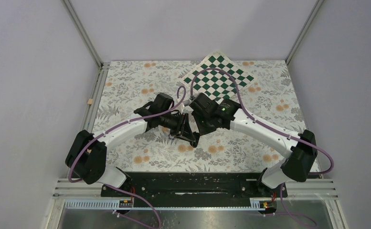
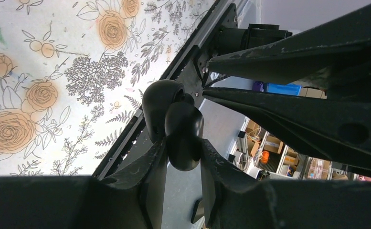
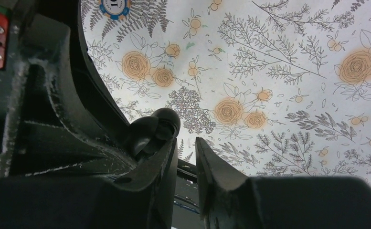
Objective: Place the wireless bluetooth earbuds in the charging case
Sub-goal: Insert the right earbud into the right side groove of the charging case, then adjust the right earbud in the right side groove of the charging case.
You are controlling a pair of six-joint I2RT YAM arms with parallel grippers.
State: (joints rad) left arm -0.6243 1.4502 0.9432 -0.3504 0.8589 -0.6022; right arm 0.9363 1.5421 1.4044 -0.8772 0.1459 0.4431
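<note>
left gripper (image 2: 183, 145) holds charging case (image 2: 160, 102) mid table (image 1: 131, 78), right gripper (image 3: 185, 145) crowding.

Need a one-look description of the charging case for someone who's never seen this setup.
On the floral-print table cover, look mid-table where the two white arms meet. There the left gripper is shut on the small glossy black pebble-shaped charging case. Its smooth, rounded, double-lobed shell stands out from the flat, scuffed matte gripper fingers around it.
</note>
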